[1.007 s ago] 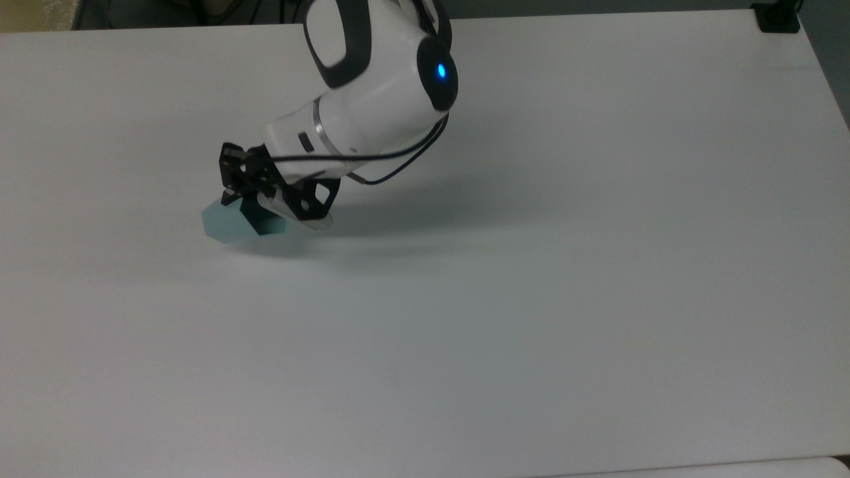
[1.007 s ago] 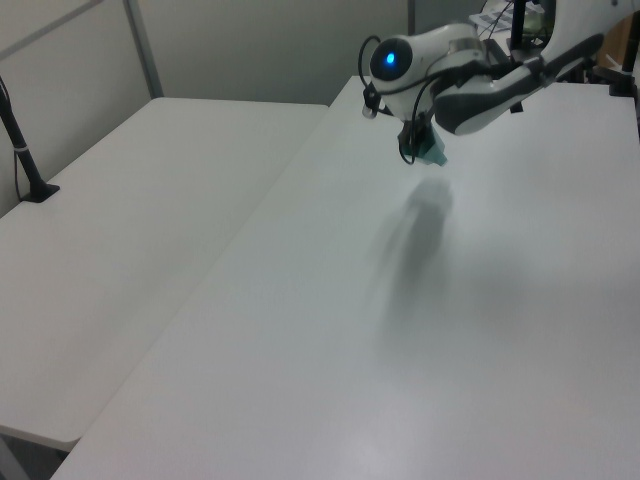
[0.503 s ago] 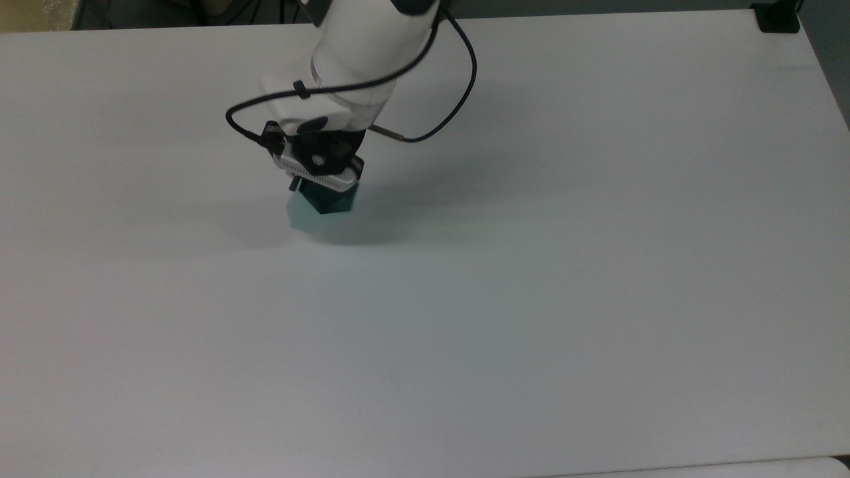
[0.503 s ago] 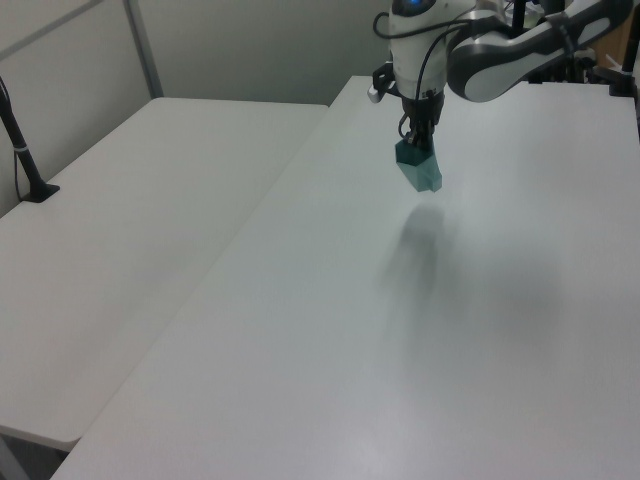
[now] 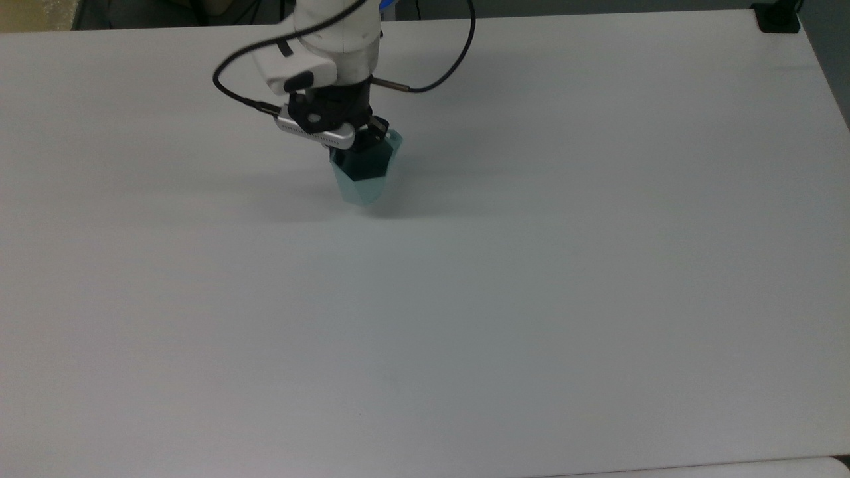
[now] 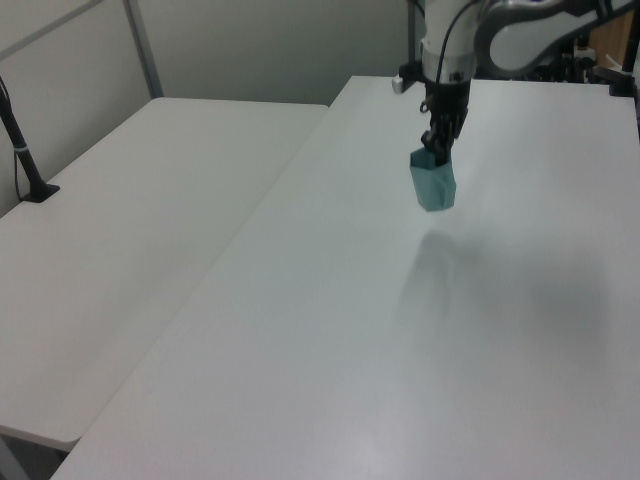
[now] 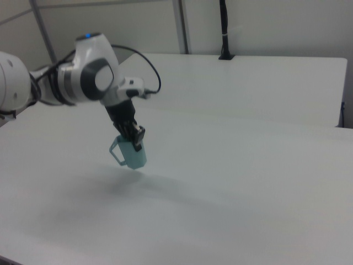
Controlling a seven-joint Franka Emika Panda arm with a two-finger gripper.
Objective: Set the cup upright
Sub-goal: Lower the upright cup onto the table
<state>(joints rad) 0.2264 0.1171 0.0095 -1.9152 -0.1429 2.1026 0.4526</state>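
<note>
where the arm reaches down over the white table, the gripper has its two fingers closed on the rim of the cup, one finger inside the mouth and one outside. the cup is pale teal, with flat faceted sides that taper to a narrow base. it hangs mouth up and base down, close to upright. in the right view the cup sits clear above its own shadow on the tabletop, so it appears lifted off the surface; a large angular handle projects from the side of the cup toward the right view's left. in the left view the cup hangs straight below the gripper, and a soft shadow lies on the table below it.

in the top view the cup is in the upper left-centre part of the table, nearer the far edge than the near edge, and well apart from the top view's left and right edges. bare tabletop surrounds it on every side, with the widest open stretch toward the top view's right and toward the near edge. a black cable loops from the wrist out to the top view's right, above the table. a dark clamp sits at the far right corner in the top view. in the left view a second white table stands beside the first, toward the left view's left, with a narrow seam between them.
</note>
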